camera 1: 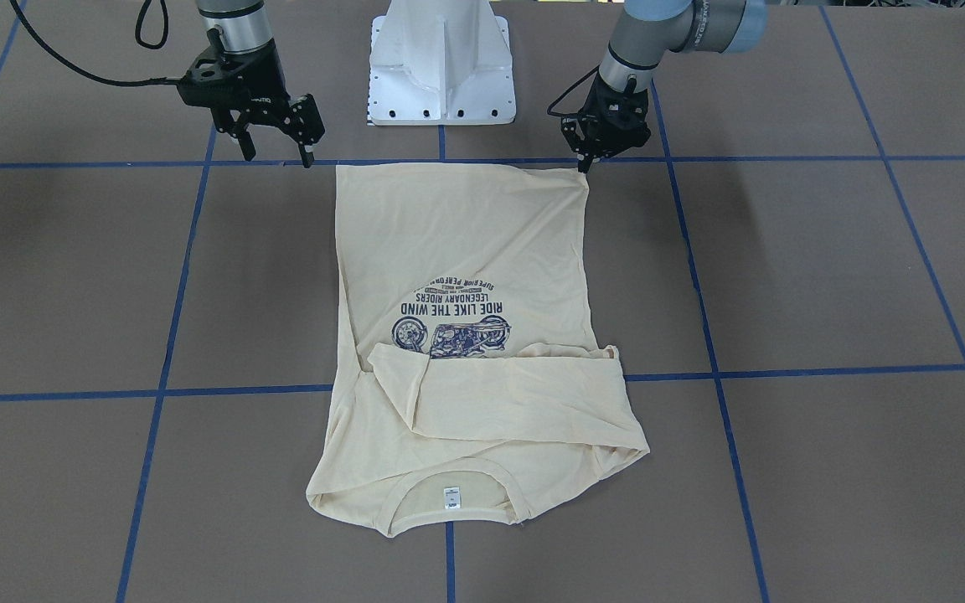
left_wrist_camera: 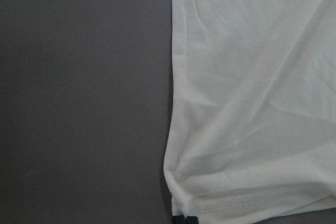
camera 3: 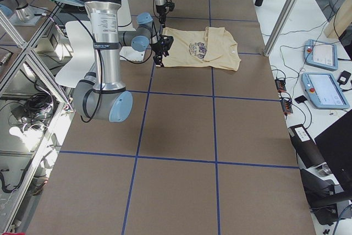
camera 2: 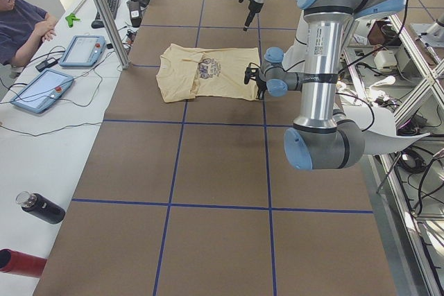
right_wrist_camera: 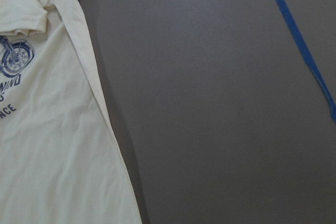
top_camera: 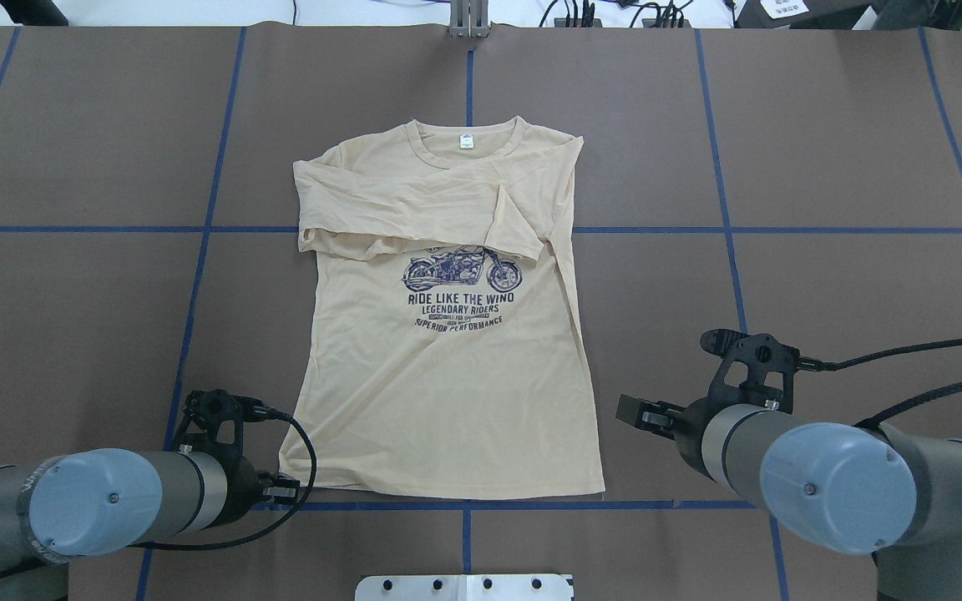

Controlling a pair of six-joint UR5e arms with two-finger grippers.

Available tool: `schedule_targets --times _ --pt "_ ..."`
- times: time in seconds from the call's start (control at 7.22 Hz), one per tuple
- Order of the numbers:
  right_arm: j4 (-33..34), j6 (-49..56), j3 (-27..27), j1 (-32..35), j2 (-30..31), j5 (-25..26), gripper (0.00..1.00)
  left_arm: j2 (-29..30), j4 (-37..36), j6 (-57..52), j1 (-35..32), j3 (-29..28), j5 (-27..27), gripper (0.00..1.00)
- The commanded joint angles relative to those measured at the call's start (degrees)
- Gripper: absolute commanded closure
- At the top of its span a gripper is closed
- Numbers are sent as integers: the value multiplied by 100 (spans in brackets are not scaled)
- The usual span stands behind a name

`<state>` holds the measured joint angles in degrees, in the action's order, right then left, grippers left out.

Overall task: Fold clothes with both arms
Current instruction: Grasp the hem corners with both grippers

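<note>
One table (camera 1: pixel 826 276): brown, gridded with blue tape lines.
Two arms: left arm (camera 1: pixel 683 25) and right arm (camera 1: pixel 235 25) reach down on either side of the white pedestal (camera 1: pixel 441 67).
Shirt (camera 1: pixel 466 226): flat at mid-table, print side up, hem toward the robot, collar away; sleeves (camera 1: pixel 516 394) folded across the chest.
Right gripper (camera 1: pixel 278 158): fingers spread, holding nothing, just beside the hem corner on its side.
Left gripper (camera 1: pixel 584 163): fingers pressed together, pinching the other hem corner.
Print (camera 1: pixel 449 322): navy motorcycle, its top edge under a sleeve.
Neck label (camera 1: pixel 451 497): white, inside the collar.
</note>
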<state>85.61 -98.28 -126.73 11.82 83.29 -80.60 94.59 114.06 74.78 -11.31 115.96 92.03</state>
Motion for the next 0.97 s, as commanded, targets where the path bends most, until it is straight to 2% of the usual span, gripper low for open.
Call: schedule_targets --times 0.0,0.14,0.42,0.55,0.83 --pt "-18 -262 603 -503 -487 569 2 7 3 11 -2 23 -1 100" --pt "-18 -471 710 -758 -568 737 9 7 3 11 -2 23 -1 100" --pt "-18 -1016 930 -1172 -568 1150 46 7 3 11 -2 32 -9 100" --pt "-18 -1026 931 -1217 -551 1161 69 7 3 11 -2 40 -10 100" --pt "-9 -1026 948 -1296 -516 1169 70 -2 3 11 -11 40 -10 100"
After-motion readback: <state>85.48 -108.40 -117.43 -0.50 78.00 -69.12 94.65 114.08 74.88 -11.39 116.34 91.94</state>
